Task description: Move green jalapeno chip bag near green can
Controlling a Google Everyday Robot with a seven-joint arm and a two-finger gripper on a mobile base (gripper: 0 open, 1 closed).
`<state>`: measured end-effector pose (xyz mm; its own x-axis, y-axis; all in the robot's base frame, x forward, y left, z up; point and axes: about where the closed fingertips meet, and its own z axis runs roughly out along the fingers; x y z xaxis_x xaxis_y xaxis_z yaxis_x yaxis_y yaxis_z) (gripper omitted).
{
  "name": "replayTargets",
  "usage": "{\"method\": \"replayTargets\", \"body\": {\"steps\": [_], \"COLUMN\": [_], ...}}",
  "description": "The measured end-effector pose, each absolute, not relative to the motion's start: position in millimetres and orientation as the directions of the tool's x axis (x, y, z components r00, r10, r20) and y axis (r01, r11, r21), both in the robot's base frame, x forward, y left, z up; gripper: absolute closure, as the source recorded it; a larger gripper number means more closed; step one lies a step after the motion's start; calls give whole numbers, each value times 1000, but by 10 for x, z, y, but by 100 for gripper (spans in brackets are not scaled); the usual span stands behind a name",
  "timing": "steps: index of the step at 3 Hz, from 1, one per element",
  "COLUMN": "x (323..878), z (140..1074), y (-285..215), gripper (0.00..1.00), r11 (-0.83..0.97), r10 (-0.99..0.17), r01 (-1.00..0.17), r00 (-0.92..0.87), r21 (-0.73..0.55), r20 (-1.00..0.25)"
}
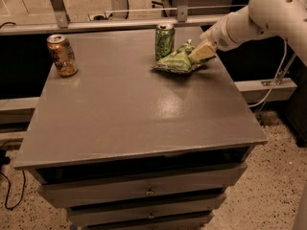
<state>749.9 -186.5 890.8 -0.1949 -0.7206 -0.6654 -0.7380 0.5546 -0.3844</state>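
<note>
The green jalapeno chip bag (176,61) lies on the grey table at the far right, right beside the green can (164,41), which stands upright just behind and to its left. The bag's left end is close to or touching the can's base. My gripper (197,54) comes in from the right on the white arm (254,18) and sits at the bag's right end, its pale fingers on the bag's top edge. I cannot tell whether they pinch the bag.
An orange-gold can (62,55) stands upright at the table's far left. The grey table (134,114) has drawers below its front edge. A metal rail (120,23) runs behind the table. A cable hangs at the right.
</note>
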Motion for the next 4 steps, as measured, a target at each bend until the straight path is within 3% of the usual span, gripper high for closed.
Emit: {"method": "replayTargets", "body": {"steps": [1, 4], "x": [7441, 6247], "z": [8901, 9424], "y": [-1800, -1953], "gripper": [0, 0], "r11": [537, 493], "r10": [-725, -745], "r01": [-756, -787], "r00": [-187, -164], "r21": [-375, -370], "r20": [-663, -646]}}
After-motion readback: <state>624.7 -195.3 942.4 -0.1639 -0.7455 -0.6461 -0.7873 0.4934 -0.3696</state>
